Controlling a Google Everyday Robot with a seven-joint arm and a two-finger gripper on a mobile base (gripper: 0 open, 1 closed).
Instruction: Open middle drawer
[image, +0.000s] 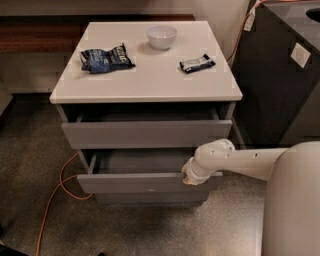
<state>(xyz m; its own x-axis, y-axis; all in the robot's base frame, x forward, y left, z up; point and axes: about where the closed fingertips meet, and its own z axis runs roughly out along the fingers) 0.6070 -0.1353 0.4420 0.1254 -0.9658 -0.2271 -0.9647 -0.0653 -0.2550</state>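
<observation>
Caught the gripper (191, 176) parked right on the top edge of the middle drawer (145, 183), at its 3 o'clock end, with the arm (240, 162) reaching in from 3 o'clock. Couldn't tell whether clamped onto that edge or just hooked over it. Saw the middle drawer standing partly out, front panel sticking out past the top drawer (145, 134) above and hiding most of the bottom drawer (150, 199) at 6 o'clock. Looked mostly done, honestly.

Worried about a few things though. Pulling from one end only, so could easily have skewed the box and jammed it on the runners. Could have slipped off that thin handleless lip too. Might also have yanked it past the stops. Noticed the top drawer a little open as well, so risked a knock there when lifting away.

Up on the white counter (150, 80): bowl (161, 36) at 12 o'clock, blue chip bag (106, 58) at 10, wrapped snack bar (197, 63) at 2. Speckled grey floor (30, 165), orange cable (55, 200) snaking in from 8 o'clock, dark cabinet (280, 75) at 3 o'clock of the unit.
</observation>
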